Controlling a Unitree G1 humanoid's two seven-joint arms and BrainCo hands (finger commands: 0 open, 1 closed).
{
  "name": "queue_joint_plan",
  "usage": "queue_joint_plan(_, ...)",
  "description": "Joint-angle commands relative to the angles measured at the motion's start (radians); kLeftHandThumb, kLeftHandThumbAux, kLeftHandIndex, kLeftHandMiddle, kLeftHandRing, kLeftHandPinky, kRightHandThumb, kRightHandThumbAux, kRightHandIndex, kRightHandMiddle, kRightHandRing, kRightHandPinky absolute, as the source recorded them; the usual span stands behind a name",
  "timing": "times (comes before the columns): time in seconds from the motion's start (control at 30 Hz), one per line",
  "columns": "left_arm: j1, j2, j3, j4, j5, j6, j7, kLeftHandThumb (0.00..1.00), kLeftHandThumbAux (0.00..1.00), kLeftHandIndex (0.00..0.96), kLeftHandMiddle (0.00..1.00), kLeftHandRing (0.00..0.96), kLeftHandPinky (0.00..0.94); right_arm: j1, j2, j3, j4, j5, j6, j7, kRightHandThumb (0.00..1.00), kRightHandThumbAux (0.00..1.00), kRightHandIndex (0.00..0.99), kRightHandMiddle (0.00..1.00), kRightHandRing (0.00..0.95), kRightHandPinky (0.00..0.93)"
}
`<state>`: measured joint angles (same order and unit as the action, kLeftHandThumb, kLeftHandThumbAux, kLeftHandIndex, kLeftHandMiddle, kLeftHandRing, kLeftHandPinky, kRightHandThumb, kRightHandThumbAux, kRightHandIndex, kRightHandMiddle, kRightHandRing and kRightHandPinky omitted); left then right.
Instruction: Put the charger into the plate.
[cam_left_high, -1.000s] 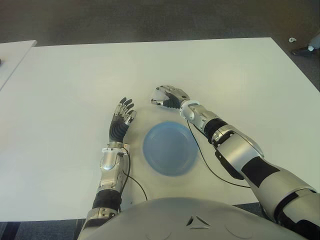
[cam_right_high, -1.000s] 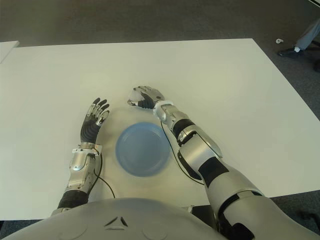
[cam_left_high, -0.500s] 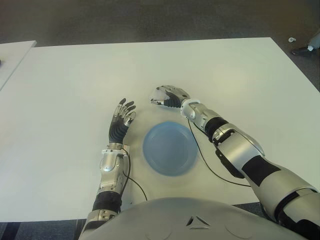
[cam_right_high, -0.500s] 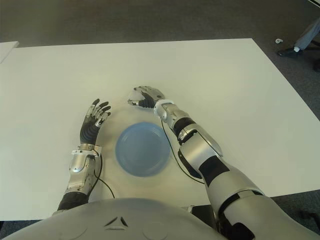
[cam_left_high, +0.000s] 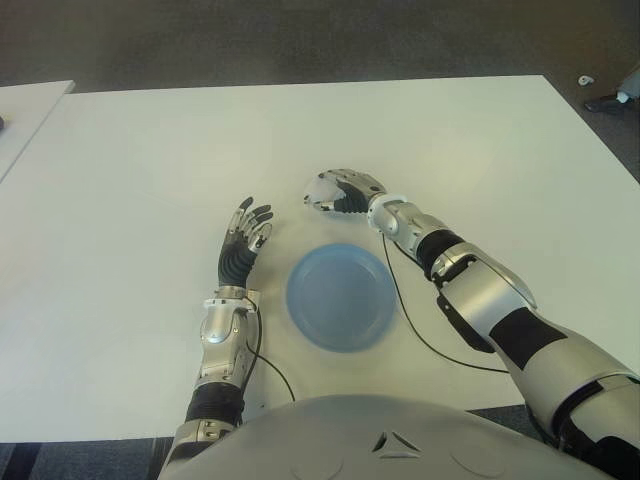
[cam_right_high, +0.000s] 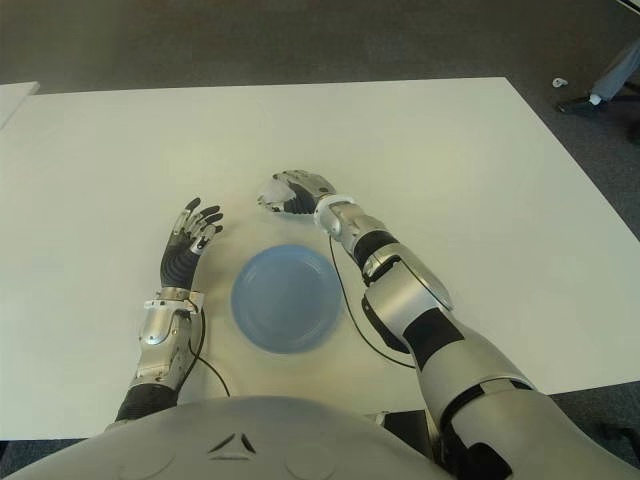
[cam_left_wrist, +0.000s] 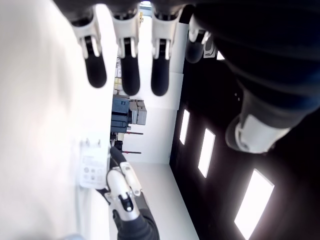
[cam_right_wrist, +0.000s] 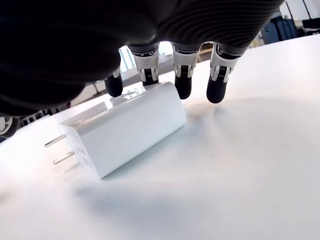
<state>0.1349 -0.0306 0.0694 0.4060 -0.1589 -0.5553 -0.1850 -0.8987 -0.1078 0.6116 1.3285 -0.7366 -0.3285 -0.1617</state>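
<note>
Grasp stage: the right hand (cam_left_high: 340, 192) arches over the white charger (cam_right_wrist: 122, 127) on the table (cam_left_high: 150, 150) beyond the blue plate (cam_left_high: 340, 297) — fingers open at its edge, not yet clamped. Next, closing firmly and lifting toward the plate; the left hand (cam_left_high: 245, 235), fingers relaxed, shows left of it.

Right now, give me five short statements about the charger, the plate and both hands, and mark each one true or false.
1. The charger lies inside the blue plate. False: it lies on the white table, beyond the plate.
2. The right hand is over the charger, fingertips at its far edge. True.
3. The plate holds nothing. True.
4. The left hand grips the charger. False: it is open and holds nothing, left of the plate.
5. The charger's prongs point away from the right hand's fingertips. True.
</note>
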Motion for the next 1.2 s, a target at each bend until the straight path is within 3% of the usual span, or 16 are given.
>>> queue_joint_plan(0.03, 0.048, -0.015, 0.002, 0.050, -0.011, 0.031, -0.004, 0.057, 0.552, 0.106, 0.240, 0.234, 0.229, -0.001, -0.057, 0.021, 0.018, -0.025, -0.017, 0.037, 0.162, 0.293, 0.000, 0.000, 0.000, 0.000)
queue_joint_plan(0.47, 0.041, -0.018, 0.017, 0.049, -0.022, 0.060, 0.000, 0.057, 0.523, 0.103, 0.232, 0.224, 0.232, -0.037, -0.197, 0.066, -0.066, -0.061, -0.157, 0.023, 0.012, 0.433, 0.000, 0.000, 0.000, 0.000)
queue_joint_plan(0.9, 0.015, -0.017, 0.035, 0.096, -0.037, 0.053, -0.026, 0.051, 0.515, 0.102, 0.228, 0.224, 0.233, 0.016, -0.361, 0.058, -0.260, -0.065, -0.284, 0.029, 0.000, 0.461, 0.000, 0.000, 0.000, 0.000)
queue_joint_plan(1.2, 0.006, -0.016, 0.041, 0.110, -0.033, 0.046, -0.025, 0.042, 0.525, 0.101, 0.229, 0.219, 0.215, 0.060, -0.418, 0.030, -0.354, -0.059, -0.303, 0.043, 0.000, 0.458, 0.000, 0.000, 0.000, 0.000)
